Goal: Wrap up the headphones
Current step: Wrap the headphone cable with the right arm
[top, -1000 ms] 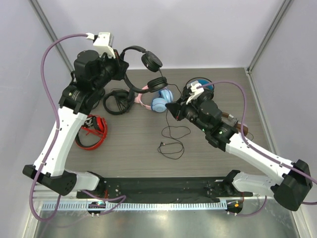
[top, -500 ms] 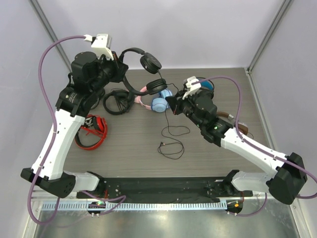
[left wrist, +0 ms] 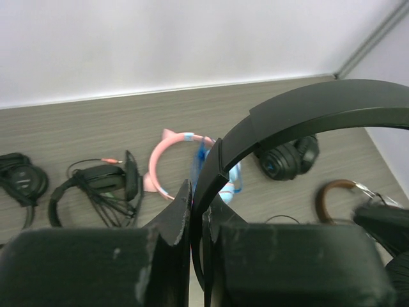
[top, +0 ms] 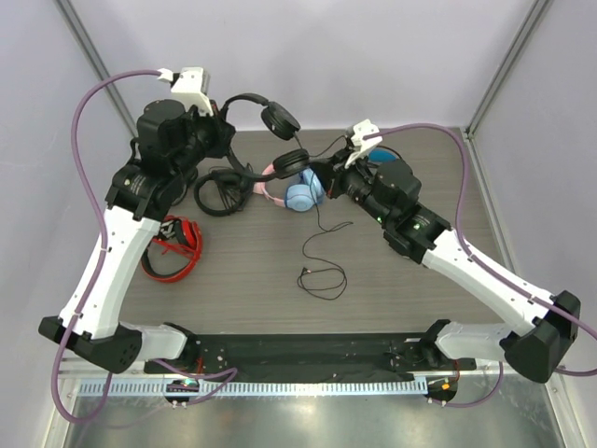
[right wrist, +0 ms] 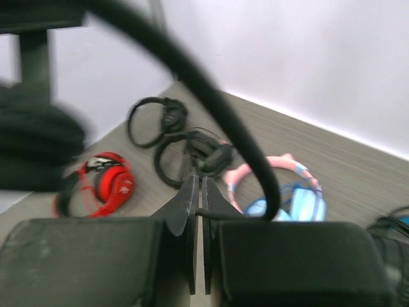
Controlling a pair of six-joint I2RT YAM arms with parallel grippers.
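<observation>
Item: headphones [top: 244, 97], slim, all black. Held in the air over the far left part of the desk [top: 242, 280], headband clamped in the left gripper [top: 227, 126], jaws shut tight on the band. Earcups hanging free to the right of the grip, one above the other, clear of the desk. Cable [top: 318, 213] trailing from the lower earcup down to the desk, ending in a loose loop near the middle. Right gripper [top: 325, 179] just beside the lower earcup, jaws closed to a hairline, apparently pinching the cable. Also on the desk: pink-and-blue pair [top: 297, 191] below the held set, black pair [top: 216, 191] at far left, red pair [top: 177, 247] nearer.
</observation>
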